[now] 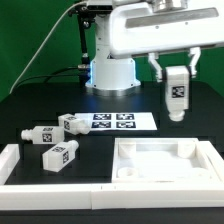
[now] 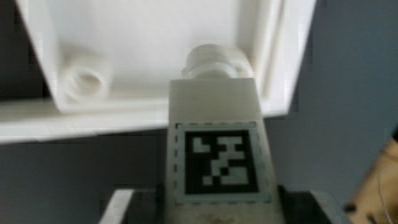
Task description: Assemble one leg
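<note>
Aloft, leg (image 1: pixel 178 98) between gripper (image 1: pixel 175 78) jaws (upright)

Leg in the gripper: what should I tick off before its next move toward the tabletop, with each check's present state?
1. Leg clamped in gripper: ok.
2. Stub end points down toward tabletop: ok.
3. Leg hangs clear above tabletop: ok.
4. Stub end lined up with socket: not ok, it looks offset to one side.
5. Spare legs lie away from tabletop: ok.
6. Socket depth free: cannot tell.
</note>
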Tool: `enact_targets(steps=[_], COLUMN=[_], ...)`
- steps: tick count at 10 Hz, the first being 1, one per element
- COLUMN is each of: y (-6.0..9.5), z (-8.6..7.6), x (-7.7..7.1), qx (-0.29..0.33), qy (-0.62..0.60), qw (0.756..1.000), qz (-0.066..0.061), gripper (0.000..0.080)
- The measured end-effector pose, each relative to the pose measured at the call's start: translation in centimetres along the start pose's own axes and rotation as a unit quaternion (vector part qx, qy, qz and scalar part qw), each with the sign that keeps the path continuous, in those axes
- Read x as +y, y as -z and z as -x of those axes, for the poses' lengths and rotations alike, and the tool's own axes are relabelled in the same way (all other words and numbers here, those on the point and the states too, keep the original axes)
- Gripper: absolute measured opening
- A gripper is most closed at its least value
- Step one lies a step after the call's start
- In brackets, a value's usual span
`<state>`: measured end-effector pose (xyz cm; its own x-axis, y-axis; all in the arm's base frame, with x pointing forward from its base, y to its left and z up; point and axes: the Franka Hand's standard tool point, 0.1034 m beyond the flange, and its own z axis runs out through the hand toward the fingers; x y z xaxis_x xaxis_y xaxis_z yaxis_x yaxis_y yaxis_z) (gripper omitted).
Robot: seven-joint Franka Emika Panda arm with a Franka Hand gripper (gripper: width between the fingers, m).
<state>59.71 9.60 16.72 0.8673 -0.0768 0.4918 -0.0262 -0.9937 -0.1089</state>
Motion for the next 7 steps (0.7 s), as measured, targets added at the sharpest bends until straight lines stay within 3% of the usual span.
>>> enact_targets(steps=[2,5,7], y=[-1.0,-1.3,-2.5], z=[-2.2,-1.6,-1.9], x=[-1.5,-1.3,-0.1], qx=[0.060,0.054,0.052], qy=[0.019,0.017,0.042], qw=[0.998,0.998,0.998], qz=[-0.007,-0.005,0.005], gripper=[0.0285,0.0285,0.0285])
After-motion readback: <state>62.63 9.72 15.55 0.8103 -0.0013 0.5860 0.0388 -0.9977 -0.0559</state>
